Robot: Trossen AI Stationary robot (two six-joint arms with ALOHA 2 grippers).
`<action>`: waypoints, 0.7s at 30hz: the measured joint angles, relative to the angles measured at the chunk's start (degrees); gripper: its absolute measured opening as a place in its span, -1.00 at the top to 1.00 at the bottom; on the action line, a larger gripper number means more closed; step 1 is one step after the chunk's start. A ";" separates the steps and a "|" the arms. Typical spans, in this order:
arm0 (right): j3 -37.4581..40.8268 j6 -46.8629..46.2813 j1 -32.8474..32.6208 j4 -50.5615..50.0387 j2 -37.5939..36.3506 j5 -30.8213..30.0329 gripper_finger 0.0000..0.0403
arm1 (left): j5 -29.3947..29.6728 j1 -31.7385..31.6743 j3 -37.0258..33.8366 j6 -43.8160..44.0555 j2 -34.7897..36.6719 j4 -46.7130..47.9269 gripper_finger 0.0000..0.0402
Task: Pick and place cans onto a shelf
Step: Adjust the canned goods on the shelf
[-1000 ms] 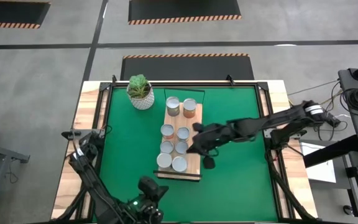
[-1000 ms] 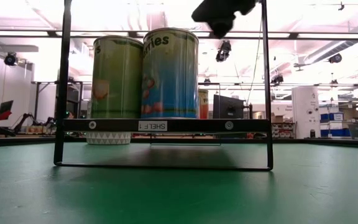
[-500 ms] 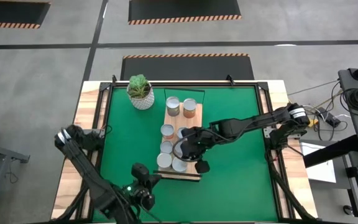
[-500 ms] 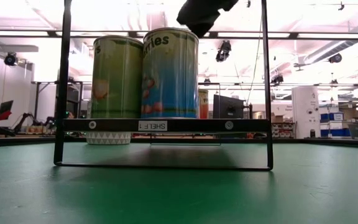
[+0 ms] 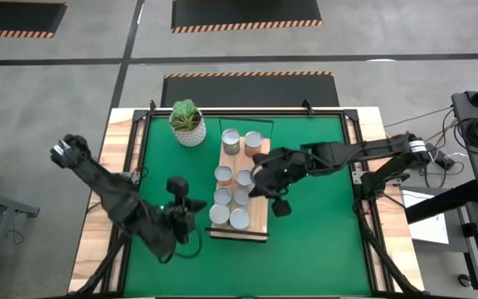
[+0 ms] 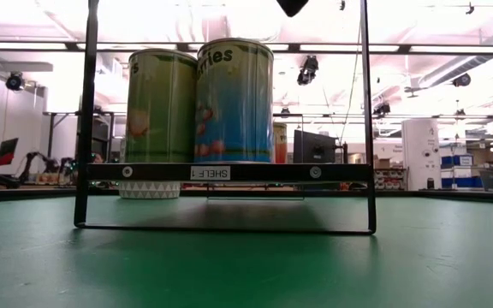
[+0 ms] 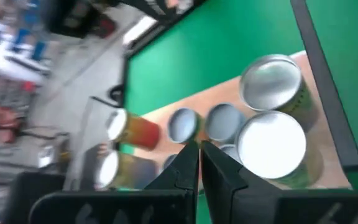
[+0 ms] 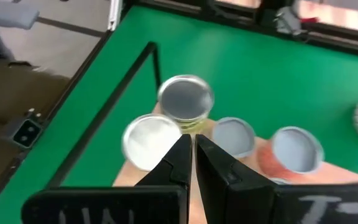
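Note:
Several cans [image 5: 231, 141] with silver tops stand upright in two rows on the wooden shelf [image 5: 258, 229], on the green mat. In the low view the shelf [image 6: 229, 172] is a board in a black frame, carrying a green can [image 6: 161, 103] and a blue can [image 6: 234, 98]. My right gripper [image 5: 259, 179] hovers shut above the cans in the middle of the shelf [image 8: 191, 140]; only its tip [image 6: 292, 5] shows in the low view. My left gripper [image 5: 196, 218] is shut above the mat, just left of the shelf's near end [image 7: 199, 149]. Neither touches a can.
A white pot with a green plant [image 5: 187, 123] stands on the mat at the far left of the shelf. Green mat [image 5: 314, 241] lies bare to the right of the shelf and along the near edge. A black frame rims the mat.
My left arm has swung up from the table's near edge, and its shut gripper has gone toward the far edge, arriving beside the shelf's near left corner. My right gripper, still shut, has risen above the cans, almost out of the low view's top. The cans have not moved.

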State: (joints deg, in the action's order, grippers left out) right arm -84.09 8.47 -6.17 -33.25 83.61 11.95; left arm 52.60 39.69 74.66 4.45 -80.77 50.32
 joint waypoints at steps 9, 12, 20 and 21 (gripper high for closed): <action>0.71 3.24 6.53 -2.18 -0.49 -0.09 0.95 | -20.64 -12.73 -13.96 -13.48 12.91 -14.14 1.00; 0.95 4.72 9.05 -3.66 -0.07 0.05 0.95 | -20.79 -16.76 -17.73 -14.54 16.75 -16.41 1.00; 1.22 8.50 16.13 -3.71 2.35 6.88 0.95 | -30.32 -27.87 -23.38 -17.73 21.53 -21.63 1.00; 1.27 9.25 16.67 -3.69 2.75 7.69 0.95 | -31.69 -29.10 -23.60 -17.70 21.53 -21.69 1.00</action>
State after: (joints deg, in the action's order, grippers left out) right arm -82.82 17.72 10.50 -36.93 86.36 19.65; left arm 20.91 10.60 51.06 -13.25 -59.24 28.64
